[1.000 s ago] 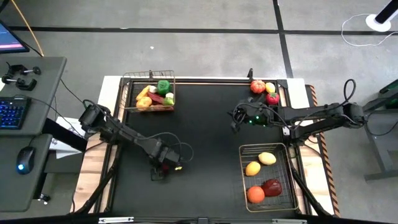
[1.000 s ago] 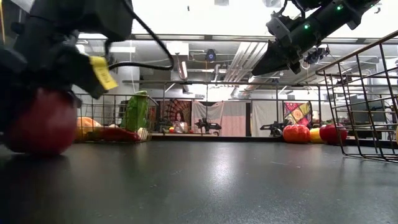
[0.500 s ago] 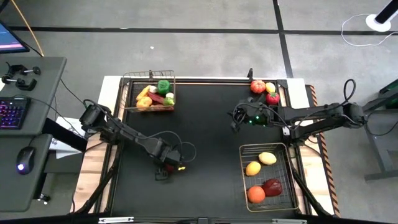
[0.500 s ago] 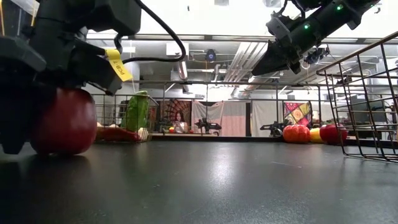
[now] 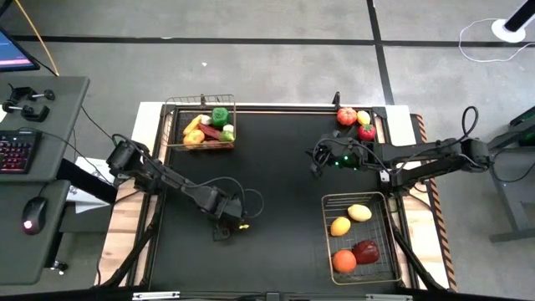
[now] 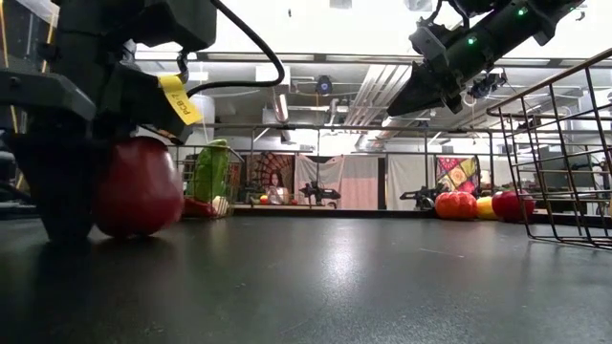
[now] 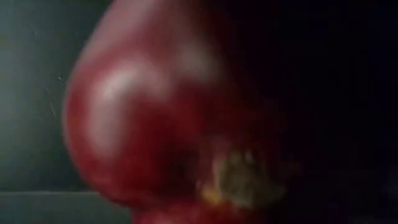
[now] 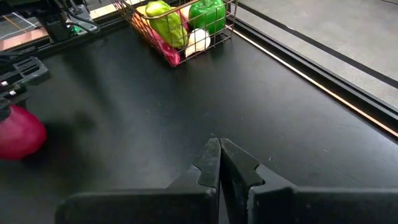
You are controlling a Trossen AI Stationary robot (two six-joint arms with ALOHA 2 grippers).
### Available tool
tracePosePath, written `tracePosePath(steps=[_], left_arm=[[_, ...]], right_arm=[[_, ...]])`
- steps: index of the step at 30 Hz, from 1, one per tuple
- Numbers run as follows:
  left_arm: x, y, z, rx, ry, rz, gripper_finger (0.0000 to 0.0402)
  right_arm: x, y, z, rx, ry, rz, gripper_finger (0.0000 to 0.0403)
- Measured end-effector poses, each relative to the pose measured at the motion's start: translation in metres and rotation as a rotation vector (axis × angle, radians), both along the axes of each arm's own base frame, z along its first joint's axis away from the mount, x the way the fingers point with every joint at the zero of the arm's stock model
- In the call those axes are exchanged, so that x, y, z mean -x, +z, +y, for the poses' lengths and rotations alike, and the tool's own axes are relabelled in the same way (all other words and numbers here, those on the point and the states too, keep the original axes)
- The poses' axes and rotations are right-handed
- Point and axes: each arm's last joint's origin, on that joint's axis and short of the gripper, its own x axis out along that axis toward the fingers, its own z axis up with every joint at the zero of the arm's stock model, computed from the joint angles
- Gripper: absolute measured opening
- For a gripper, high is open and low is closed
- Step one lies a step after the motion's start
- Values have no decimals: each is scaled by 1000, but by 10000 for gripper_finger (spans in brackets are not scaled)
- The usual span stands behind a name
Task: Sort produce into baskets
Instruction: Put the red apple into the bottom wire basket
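Hidden from overhead by the left gripper (image 5: pixel 224 227), near the black table's (image 5: pixel 276 176) front left; seen level across the mat as a glossy red apple (image 6: pixel 139 186) resting on the surface, dark fingers beside it. Filling the left wrist view, blurred. Yellow tag (image 6: pixel 179 99) on the wrist, writing illegible. Right gripper (image 8: pixel 219 155) pinched fully together, empty, hovering above the table's back right. Copper-rimmed wire basket (image 5: pixel 201 123) at back left, silvery wire basket (image 5: pixel 358 238) at front right. Curtained room behind.
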Motion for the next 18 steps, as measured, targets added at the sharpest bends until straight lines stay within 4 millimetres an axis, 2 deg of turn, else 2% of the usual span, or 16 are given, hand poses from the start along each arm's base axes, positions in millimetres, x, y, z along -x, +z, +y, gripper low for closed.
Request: tracePosePath(steps=[6, 12, 18], left_arm=[[-1, 0, 0, 10, 1, -6, 51], [-2, 0, -1, 23, -1, -9, 5], [-2, 0, -1, 28, -2, -5, 1]], right_arm=[[0, 0, 0, 0, 0, 0, 0], [0, 0, 0, 0, 0, 0, 0], [0, 0, 0, 0, 0, 0, 0]])
